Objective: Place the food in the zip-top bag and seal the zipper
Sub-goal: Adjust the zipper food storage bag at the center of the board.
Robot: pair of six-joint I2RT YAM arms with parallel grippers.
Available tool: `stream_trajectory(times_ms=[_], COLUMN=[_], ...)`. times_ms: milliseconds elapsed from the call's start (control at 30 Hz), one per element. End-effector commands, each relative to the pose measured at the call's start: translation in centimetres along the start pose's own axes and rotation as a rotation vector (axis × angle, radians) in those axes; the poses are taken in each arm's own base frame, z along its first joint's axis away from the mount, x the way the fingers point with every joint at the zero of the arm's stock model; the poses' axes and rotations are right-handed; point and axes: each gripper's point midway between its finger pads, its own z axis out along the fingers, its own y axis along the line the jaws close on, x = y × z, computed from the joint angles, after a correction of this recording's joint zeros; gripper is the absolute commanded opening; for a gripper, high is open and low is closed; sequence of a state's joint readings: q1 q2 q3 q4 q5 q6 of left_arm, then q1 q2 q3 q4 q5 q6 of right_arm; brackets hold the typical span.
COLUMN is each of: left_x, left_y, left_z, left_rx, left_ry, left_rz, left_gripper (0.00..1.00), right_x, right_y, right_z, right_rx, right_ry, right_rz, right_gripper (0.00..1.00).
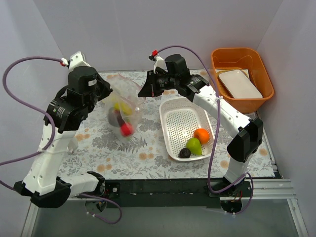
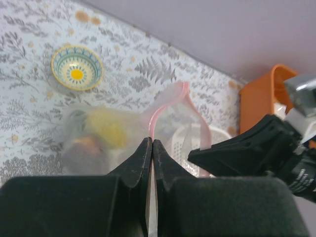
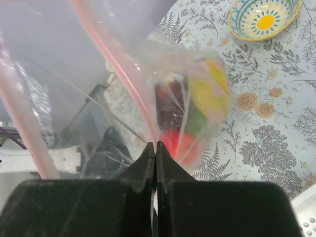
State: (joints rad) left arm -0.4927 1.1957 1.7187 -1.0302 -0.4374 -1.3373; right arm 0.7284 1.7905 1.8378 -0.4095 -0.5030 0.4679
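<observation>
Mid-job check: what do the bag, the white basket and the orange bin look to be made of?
The zip-top bag: thin clear plastic film, glossy and crinkled; fruit shows through it, pink strip at its mouth. The white basket: likely rigid moulded plastic, matte, with rows of small holes. The orange bin: probably hard plastic, smooth with rounded corners.

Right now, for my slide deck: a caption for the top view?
Left gripper and right gripper hold up the part-filled zip-top bag; three fruits wait in the white basket.
</observation>
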Motion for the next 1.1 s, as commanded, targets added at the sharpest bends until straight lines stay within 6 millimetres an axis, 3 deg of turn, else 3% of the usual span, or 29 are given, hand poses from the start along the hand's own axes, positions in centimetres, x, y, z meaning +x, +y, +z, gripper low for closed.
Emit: stream_trajectory(times_ms=[0,167,200,267,300,367,467,533,600,633,700,733,900,933,1067], left_x=[-5.1,-0.7,0.3,3.0,3.8,7.1,10.4,11.2,11.8,11.8,12.0,12.1,13.3,13.8,14.4], left_y=[0.5,0.1,-0.1,0.1,-0.1,0.1,-0.3,-1.1,-2.2,-2.6,-3.7,-3.9,-4.6,-4.6,-4.6], left_z=[-2.4,1.1,1.9,3.4,4.0,5.4,6.6,7.1,7.3,7.3,7.2,7.3,7.5,7.5,7.2], left_rx=[-0.023,-0.026,-0.024,-0.028,-0.015,-0.004,0.036,0.081,0.139,0.162,0.215,0.226,0.268,0.275,0.292], left_ry=[-0.18,-0.033,-0.002,0.077,0.098,0.194,0.296,0.314,0.33,0.333,0.345,0.352,0.4,0.413,0.43], left_rz=[-0.033,0.042,0.053,0.077,0.086,0.109,0.107,0.096,0.08,0.075,0.067,0.065,0.062,0.062,0.049], left_gripper=[0.0,0.0,0.0,0.0,0.0,0.0,0.0,0.0,0.0,0.0,0.0,0.0,0.0,0.0,0.0], right_x=[-1.3,0.4,2.2,3.3,6.0,7.9,11.8,13.3,13.3,12.5,12.2,11.3,9.4,8.5,9.3], right_y=[1.6,-0.3,-1.5,-2.1,-3.8,-5.5,-8.4,-9.6,-10.1,-10.1,-10.3,-10.2,-10.0,-9.9,-11.1], right_z=[-0.1,0.7,1.0,0.7,0.9,0.5,-0.2,-1.0,-1.7,-2.5,-3.3,-4.1,-7.5,-9.0,-12.7], right_rx=[-0.067,-0.012,0.015,0.033,0.067,0.131,0.241,0.302,0.339,0.366,0.395,0.419,0.506,0.546,0.678], right_ry=[-0.039,0.002,0.038,0.03,0.075,0.1,0.158,0.172,0.155,0.114,0.079,0.037,-0.084,-0.14,-0.172], right_rz=[-0.032,0.027,0.055,0.061,0.097,0.116,0.153,0.164,0.158,0.143,0.134,0.124,0.092,0.078,0.087], right_gripper=[0.01,0.01,0.01,0.01,0.01,0.03,0.06,0.09,0.18,0.32,0.48,0.64,0.79,0.83,0.89])
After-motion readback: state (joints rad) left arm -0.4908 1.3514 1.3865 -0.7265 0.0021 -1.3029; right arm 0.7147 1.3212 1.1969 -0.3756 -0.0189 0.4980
